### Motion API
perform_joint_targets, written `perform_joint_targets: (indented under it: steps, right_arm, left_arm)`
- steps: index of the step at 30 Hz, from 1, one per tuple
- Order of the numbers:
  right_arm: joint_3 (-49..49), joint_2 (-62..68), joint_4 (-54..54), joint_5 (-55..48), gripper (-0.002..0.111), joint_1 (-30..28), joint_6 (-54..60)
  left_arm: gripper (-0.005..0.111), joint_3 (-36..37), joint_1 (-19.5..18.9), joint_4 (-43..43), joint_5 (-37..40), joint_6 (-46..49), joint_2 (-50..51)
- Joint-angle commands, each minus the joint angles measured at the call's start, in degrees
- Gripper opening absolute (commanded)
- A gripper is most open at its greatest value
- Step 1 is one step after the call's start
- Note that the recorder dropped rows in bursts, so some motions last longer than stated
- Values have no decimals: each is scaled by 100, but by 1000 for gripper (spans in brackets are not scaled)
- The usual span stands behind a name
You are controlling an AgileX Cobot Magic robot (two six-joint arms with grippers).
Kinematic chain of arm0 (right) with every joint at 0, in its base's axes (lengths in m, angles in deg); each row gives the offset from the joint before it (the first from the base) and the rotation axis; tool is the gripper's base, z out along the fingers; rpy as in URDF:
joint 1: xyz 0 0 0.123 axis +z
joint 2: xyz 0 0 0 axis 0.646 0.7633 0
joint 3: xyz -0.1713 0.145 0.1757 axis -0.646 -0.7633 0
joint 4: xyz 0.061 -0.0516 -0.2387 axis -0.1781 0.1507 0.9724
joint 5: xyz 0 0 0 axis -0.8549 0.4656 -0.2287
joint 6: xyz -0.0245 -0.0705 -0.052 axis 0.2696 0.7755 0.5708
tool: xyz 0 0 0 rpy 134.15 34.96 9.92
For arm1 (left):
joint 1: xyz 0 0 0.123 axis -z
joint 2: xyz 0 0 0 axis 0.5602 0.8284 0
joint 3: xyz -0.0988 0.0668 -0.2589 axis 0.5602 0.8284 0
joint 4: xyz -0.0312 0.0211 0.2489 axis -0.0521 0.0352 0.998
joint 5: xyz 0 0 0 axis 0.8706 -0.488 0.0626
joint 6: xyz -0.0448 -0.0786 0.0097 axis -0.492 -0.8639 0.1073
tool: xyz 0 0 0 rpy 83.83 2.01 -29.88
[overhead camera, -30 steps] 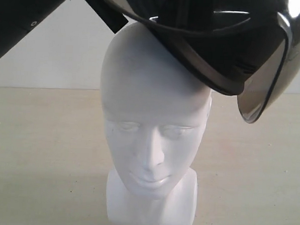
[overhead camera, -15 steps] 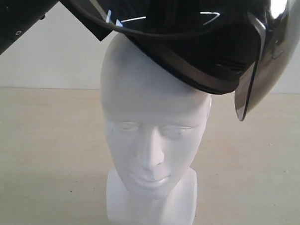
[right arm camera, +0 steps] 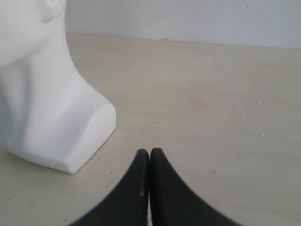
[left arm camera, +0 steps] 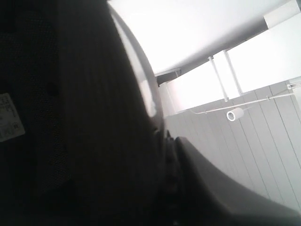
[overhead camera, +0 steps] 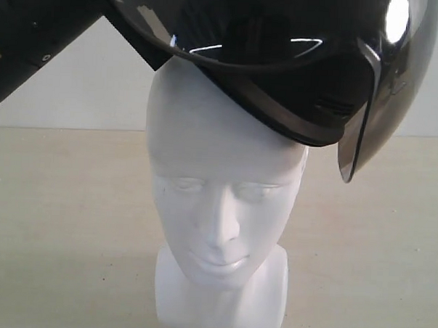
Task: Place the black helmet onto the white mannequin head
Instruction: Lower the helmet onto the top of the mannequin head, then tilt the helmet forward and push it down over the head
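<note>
The black helmet [overhead camera: 281, 65] hangs tilted over the crown of the white mannequin head [overhead camera: 222, 186], its rim resting on the top of the head on the view's right side. Its smoke-tinted visor [overhead camera: 386, 91] hangs down at the right. The left arm [overhead camera: 36, 32] reaches in from the upper left. In the left wrist view my left gripper [left arm camera: 169, 141] is shut on the helmet's rim, beside the dark lining [left arm camera: 70, 117] and its white label [left arm camera: 9, 117]. My right gripper [right arm camera: 149, 153] is shut and empty, low over the table next to the neck base [right arm camera: 56, 122].
The mannequin stands on a pale wooden table [overhead camera: 375, 251] with a plain white wall [overhead camera: 84, 85] behind it. Bare tabletop [right arm camera: 211, 103] lies around the right gripper.
The helmet has sunk lower over the crown on the left side. Its visor has swung more upright and a little leftward. The head has not moved.
</note>
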Motion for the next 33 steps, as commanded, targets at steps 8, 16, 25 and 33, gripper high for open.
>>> perform_joint_targets:
  steps: [8, 16, 25, 33]
  right_arm:
    - [6, -24, 33, 51, 0, 12, 8]
    - [6, -24, 33, 51, 0, 12, 8]
    - [6, -24, 33, 51, 0, 12, 8]
    - [6, -24, 33, 51, 0, 12, 21]
  left_arm:
    - [4, 217, -80, -321, 84, 172, 11]
    - [4, 445, -105, -353, 84, 226, 11]
    - [4, 600, -289, -42, 84, 289, 11]
    - [4, 662, -289, 217, 85, 289, 11]
